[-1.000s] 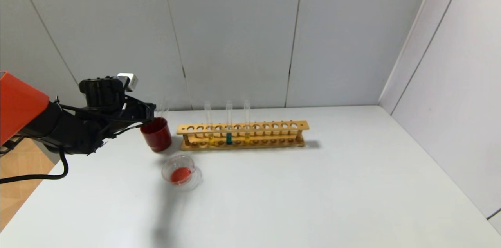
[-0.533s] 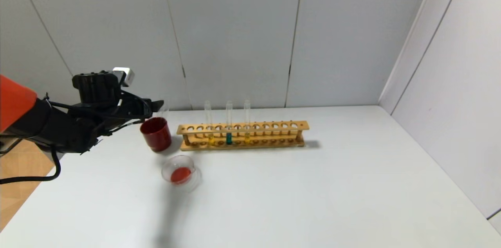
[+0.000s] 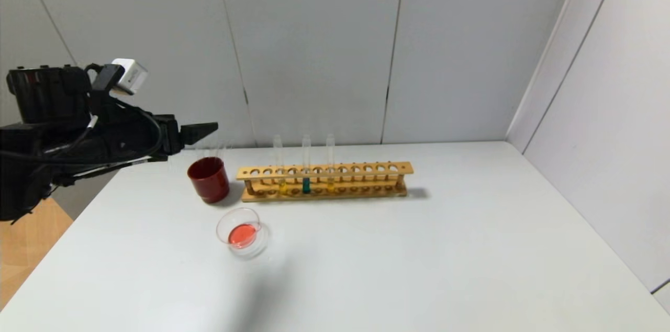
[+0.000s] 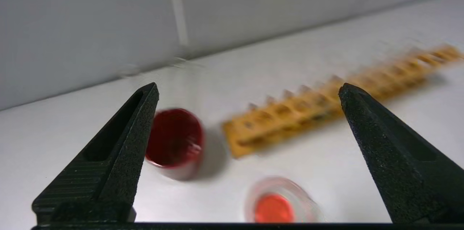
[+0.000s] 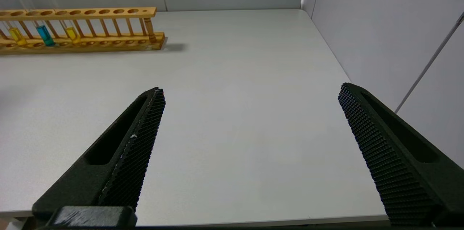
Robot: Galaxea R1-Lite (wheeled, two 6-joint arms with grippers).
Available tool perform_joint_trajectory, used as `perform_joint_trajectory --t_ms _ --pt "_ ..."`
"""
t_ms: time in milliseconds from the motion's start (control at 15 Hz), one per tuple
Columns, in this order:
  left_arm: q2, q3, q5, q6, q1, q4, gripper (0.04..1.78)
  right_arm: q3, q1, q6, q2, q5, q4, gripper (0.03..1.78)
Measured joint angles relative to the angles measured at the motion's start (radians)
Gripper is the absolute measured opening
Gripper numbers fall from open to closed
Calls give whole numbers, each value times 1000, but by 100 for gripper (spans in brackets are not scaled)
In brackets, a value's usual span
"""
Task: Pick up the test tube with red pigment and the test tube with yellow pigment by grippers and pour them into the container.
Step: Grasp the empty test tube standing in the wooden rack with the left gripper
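Two black two-fingered grippers, both with jaws spread wide and holding nothing. Left gripper (image 4: pixel 248 92) hangs in the air at the table's left edge, fingertips pointing toward the dark red opaque cup (image 3: pixel 209 179), which sits just beyond and below its tips. In the left wrist view the cup lies close by one fingertip, and the small shallow clear glass dish (image 4: pixel 281 204) with a red pool in it shows between the two jaws, nearer than the long wooden test tube rack (image 3: pixel 324 180). Slim clear glass tube with pale yellow liquid (image 3: pixel 279 164) stands upright in the rack, beside a like tube with teal liquid (image 3: pixel 306 164) and another yellow one (image 3: pixel 330 163). Faint clear tube outlines show above the cup; contents cannot tell. Right gripper (image 5: pixel 250 90) idles over the bare white table (image 5: pixel 235 114), rack well beyond its jaw tips
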Motion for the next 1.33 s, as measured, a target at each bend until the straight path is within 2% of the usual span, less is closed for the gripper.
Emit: perform_joint_trajectory --t_ms 133,533,800,933,1200,1333 --pt "-40 49 -110 0 -23 2 175 0 0 0 0 0 0 175" --pt "34 60 -192 48 -103 -29 175 0 0 0 0 0 0 175" --pt "169 38 -191 108 -141 -128 175 0 0 0 0 0 0 175" --pt "228 -3 -174 110 -153 -128 175 0 0 0 0 0 0 175" --pt "343 -100 -84 111 -188 -127 175 0 0 0 0 0 0 175" --pt "396 -146 -74 109 -202 -126 175 0 0 0 0 0 0 175"
